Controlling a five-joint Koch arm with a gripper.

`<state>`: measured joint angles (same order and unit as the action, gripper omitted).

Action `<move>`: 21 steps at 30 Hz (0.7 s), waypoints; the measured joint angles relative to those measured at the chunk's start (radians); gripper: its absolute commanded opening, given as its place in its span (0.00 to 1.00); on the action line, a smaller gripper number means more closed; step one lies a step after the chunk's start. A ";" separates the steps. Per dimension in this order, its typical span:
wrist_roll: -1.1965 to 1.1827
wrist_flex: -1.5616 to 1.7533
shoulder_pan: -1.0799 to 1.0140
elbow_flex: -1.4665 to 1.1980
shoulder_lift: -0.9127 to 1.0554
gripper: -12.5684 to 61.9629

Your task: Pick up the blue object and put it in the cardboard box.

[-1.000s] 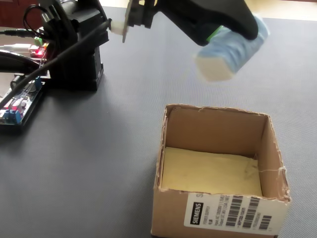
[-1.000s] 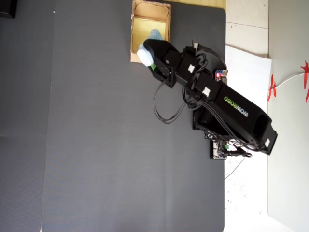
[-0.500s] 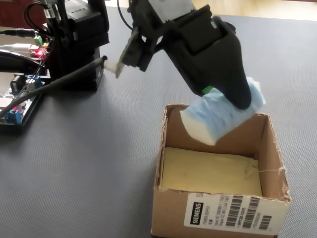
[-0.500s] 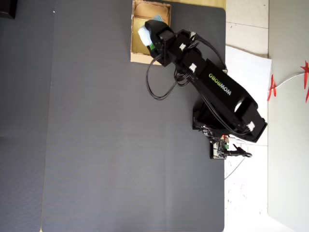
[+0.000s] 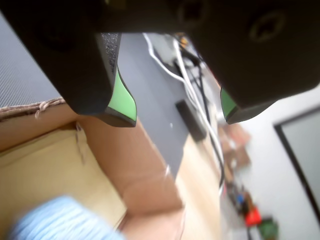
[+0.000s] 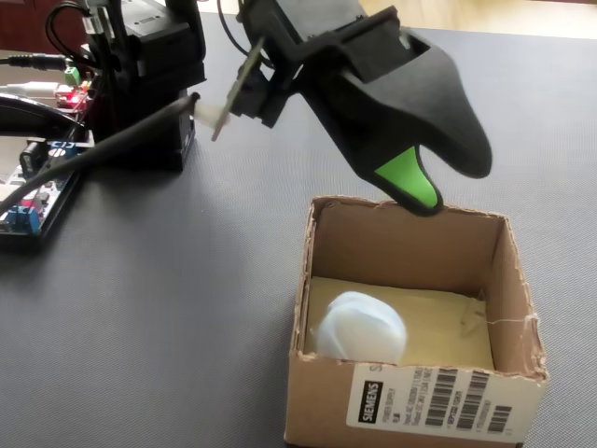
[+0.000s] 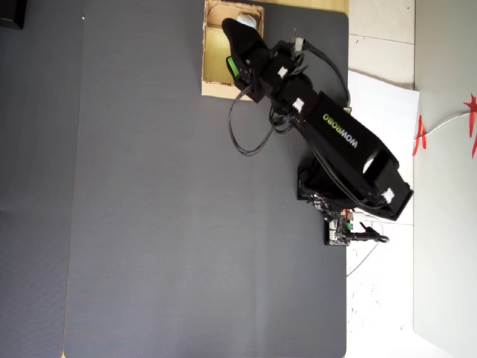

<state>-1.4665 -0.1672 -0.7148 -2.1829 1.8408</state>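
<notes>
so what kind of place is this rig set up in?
Probably a hobby bench or home/office room, not a factory. A dark grey mat covers the table, bare circuit boards and loose wiring sit by the arm's base, and the drop target is a reused cardboard box bearing a barcode shipping label.

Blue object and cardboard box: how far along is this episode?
Done: the blue object lies on the floor of the cardboard box, free of the arm. In hand: nothing; the gripper hangs open above the box. Left: only pulling the arm clear, as far as I can judge.
</notes>
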 measured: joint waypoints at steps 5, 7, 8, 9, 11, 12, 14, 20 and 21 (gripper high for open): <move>-0.127 0.089 0.124 -0.086 0.092 0.63; -0.158 0.115 0.206 -0.135 0.152 0.63; -0.160 0.118 0.215 -0.147 0.161 0.63; -0.163 0.137 0.239 -0.186 0.183 0.62; -0.173 0.201 0.295 -0.288 0.233 0.62; -0.176 0.235 0.319 -0.333 0.258 0.62; -0.183 0.298 0.374 -0.417 0.318 0.62; -0.247 0.325 0.479 -0.601 0.434 0.62; -0.249 0.327 0.497 -0.627 0.436 0.63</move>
<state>-1.7150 0.1595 -0.2178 -2.8103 2.2764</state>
